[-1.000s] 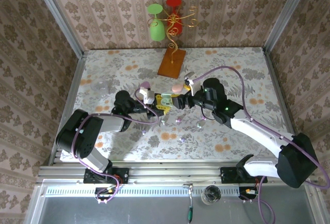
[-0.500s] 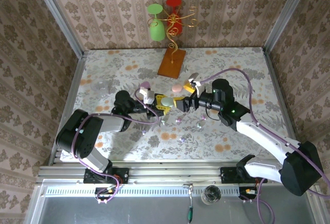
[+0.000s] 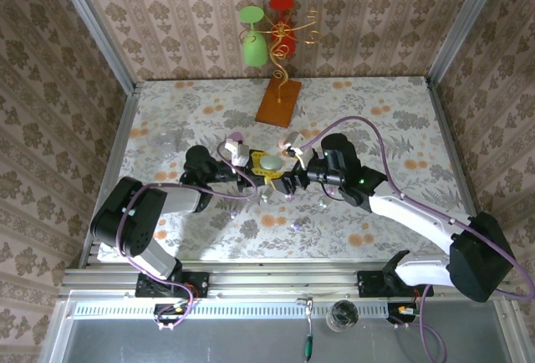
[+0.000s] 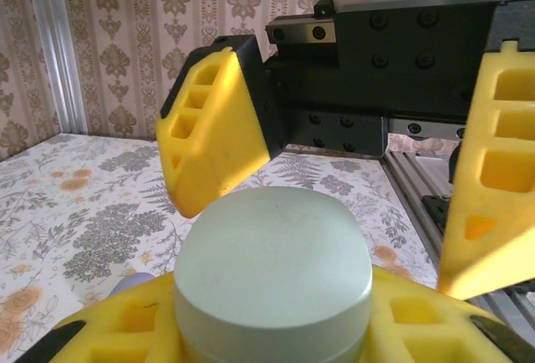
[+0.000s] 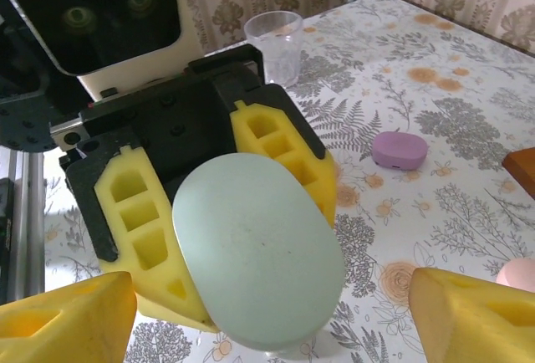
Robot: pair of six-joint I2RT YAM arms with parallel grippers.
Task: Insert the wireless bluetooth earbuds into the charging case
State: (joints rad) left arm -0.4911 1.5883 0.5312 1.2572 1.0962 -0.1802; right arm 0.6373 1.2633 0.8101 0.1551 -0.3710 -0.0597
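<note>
My left gripper (image 3: 262,167) is shut on a closed mint oval charging case (image 3: 269,162), held lid up between its yellow fingers (image 5: 138,229). The case shows in the left wrist view (image 4: 272,271) and the right wrist view (image 5: 255,258). My right gripper (image 3: 284,176) is open, and its yellow fingertips (image 4: 216,129) stand on either side of the case without touching it. Tiny glossy earbuds (image 3: 288,196) lie loose on the table just in front of the grippers, one further right (image 3: 323,202).
A purple case (image 5: 399,148) and a pink case (image 5: 518,275) lie on the floral table beyond the grippers. A clear cup (image 3: 163,139) stands at the left. A wooden-based stand with green and red glasses (image 3: 278,99) is at the back.
My right gripper pulled back to the right, then came in lower and to the left, so its open fingers now flank the mint case. The left gripper and case have stayed put.
</note>
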